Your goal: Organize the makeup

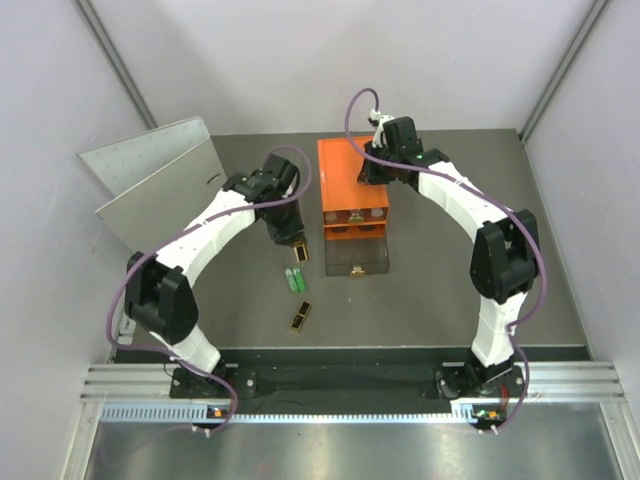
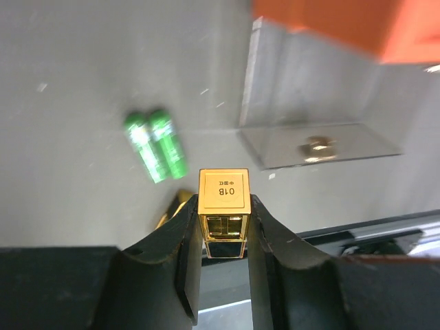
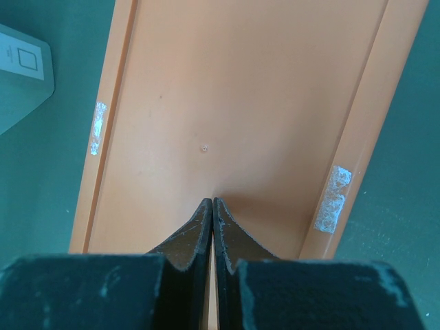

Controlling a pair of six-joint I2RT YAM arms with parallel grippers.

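My left gripper (image 2: 224, 227) is shut on a black-gold flat case (image 2: 223, 206) with a label "01B" on its end, held above the table left of the open clear drawer (image 2: 320, 141). In the top view the left gripper (image 1: 300, 247) holds the black-gold case (image 1: 301, 250) beside the drawer (image 1: 356, 258). Two green tubes (image 1: 296, 280) lie side by side below it and also show in the left wrist view (image 2: 157, 144). A second black-gold case (image 1: 300, 318) lies nearer the front. My right gripper (image 3: 212, 203) is shut and empty, its tips down on the orange box top (image 3: 234, 103).
The orange box (image 1: 348, 185) with clear drawers stands at table centre back; its lowest drawer is pulled out toward the front. A grey metal panel (image 1: 160, 180) leans at the back left. White walls close in both sides.
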